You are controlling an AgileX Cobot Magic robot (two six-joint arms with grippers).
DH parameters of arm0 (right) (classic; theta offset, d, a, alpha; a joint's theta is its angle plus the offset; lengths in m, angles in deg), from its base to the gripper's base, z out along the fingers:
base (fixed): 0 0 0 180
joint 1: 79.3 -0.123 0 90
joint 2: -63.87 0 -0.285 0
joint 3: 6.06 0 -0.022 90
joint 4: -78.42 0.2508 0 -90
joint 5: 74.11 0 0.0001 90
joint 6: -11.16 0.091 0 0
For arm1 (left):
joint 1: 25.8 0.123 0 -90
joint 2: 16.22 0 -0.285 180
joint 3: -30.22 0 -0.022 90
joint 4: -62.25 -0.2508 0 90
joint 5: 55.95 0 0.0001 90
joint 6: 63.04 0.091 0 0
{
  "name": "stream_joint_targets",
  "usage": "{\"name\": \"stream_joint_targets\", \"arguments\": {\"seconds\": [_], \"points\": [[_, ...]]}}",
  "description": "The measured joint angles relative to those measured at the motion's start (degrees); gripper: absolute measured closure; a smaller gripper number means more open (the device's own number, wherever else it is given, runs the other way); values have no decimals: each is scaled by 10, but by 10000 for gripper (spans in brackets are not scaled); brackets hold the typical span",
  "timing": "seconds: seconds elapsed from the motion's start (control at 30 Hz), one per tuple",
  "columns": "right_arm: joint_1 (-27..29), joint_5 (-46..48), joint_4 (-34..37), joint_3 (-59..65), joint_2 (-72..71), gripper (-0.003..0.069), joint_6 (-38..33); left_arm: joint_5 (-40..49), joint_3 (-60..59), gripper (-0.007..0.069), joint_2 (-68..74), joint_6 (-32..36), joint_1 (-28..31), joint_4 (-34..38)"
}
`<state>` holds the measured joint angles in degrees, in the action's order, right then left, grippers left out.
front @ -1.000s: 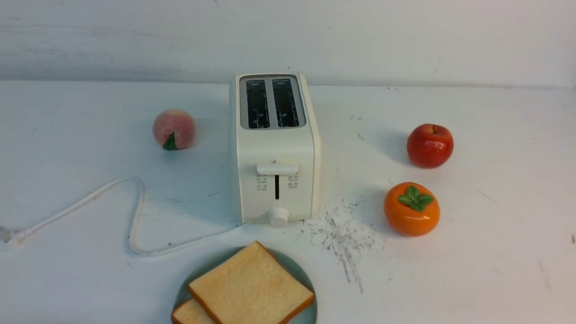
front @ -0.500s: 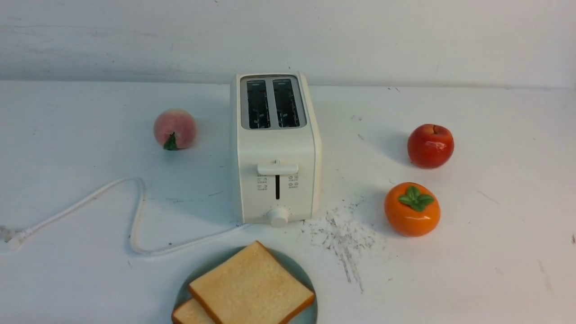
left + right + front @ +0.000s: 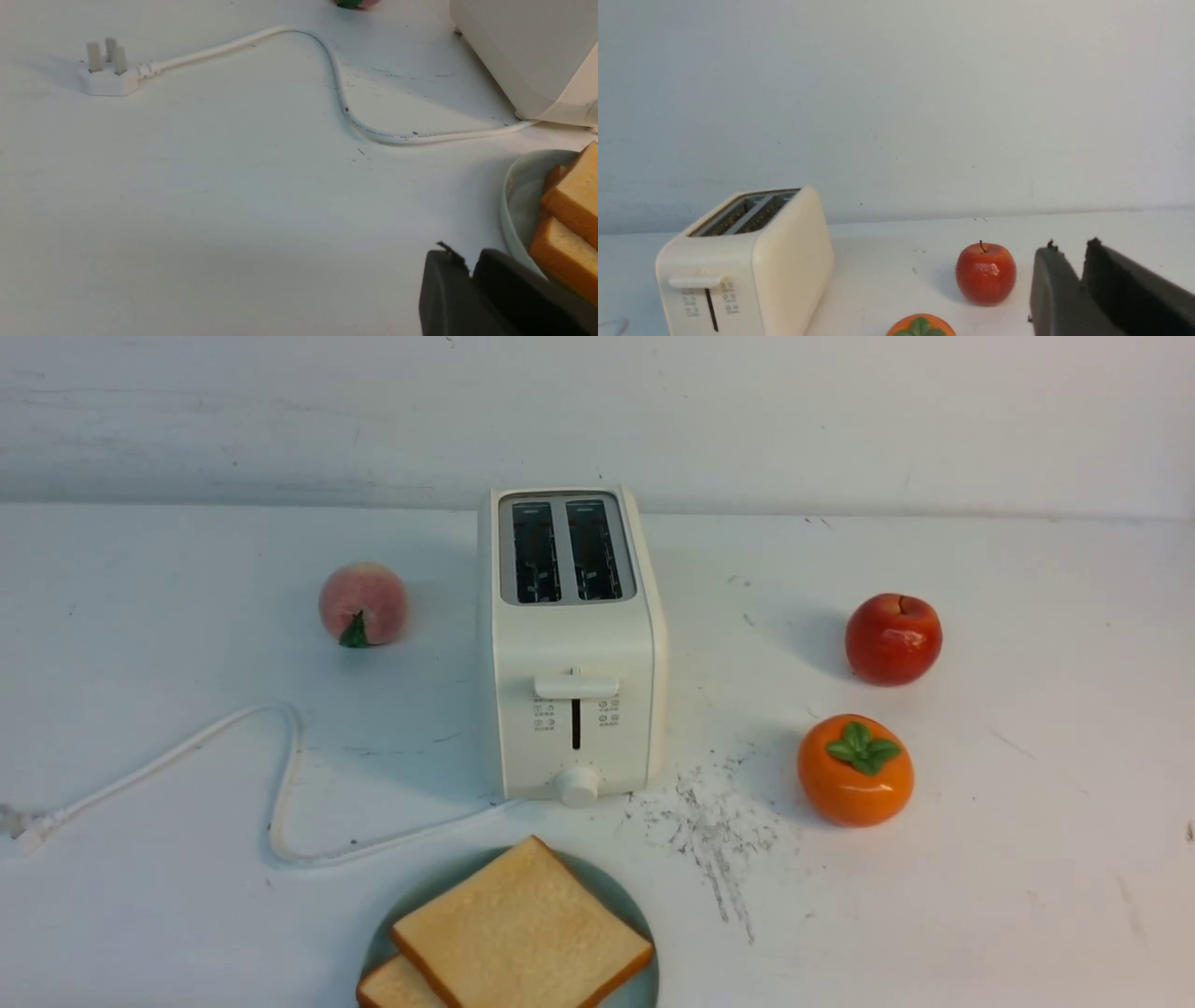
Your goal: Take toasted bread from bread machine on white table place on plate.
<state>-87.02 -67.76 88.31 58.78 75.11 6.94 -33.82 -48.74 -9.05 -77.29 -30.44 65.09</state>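
The cream bread machine [image 3: 571, 644] stands mid-table on the white table [image 3: 1027, 859], both slots dark and empty. In front of it, two slices of toasted bread lie stacked on the blue-green plate [image 3: 611, 893]: an upper slice [image 3: 518, 933] and a lower one [image 3: 387, 989] peeking out beneath. Neither arm shows in the front view. My left gripper [image 3: 469, 254] hovers low beside the plate [image 3: 518, 196] and toast [image 3: 574, 196], its jaws a narrow slit apart and empty. My right gripper [image 3: 1071, 245] is held high, away from the apple, also slightly parted and empty.
A peach [image 3: 362, 603] sits left of the toaster. A red apple [image 3: 892, 638] and an orange persimmon [image 3: 854, 770] sit to its right. The white cord [image 3: 280, 784] loops leftward to its plug [image 3: 107, 74]. Grey scratch marks [image 3: 709, 821] lie near the toaster's right front.
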Motion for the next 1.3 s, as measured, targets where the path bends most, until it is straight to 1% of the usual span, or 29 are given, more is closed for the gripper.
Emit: {"name": "stream_joint_targets", "arguments": {"seconds": [0.1, 0.2, 0.3, 0.37, 0.47, 0.53, 0.63, 1.3], "points": [[8, 35, -27, 0, 0, 554, -6, 0, 0, 539, 0, 0, 0, 0], [30, 64, -46, 10, 0, 552, -6, 0, 0, 535, 0, 0, 0, 0], [68, 85, -71, 52, 0, 547, -6, 0, 0, 533, 0, 0, 0, 0], [75, 85, -74, 67, -1, 545, -6, 0, 0, 533, 0, 0, 0, 0], [93, 93, -78, 124, -19, 543, -6, 0, 0, 533, 0, 0, 0, 0], [97, 128, -78, 137, -35, 541, -1, 0, -1, 531, 0, 0, 0, 0], [97, 148, -82, 135, -39, 539, 1, 1, -1, 526, 0, 0, 0, 0], [97, 159, -89, 132, -39, 519, 1, 2, -1, 511, 0, 0, 0, 1]]}}
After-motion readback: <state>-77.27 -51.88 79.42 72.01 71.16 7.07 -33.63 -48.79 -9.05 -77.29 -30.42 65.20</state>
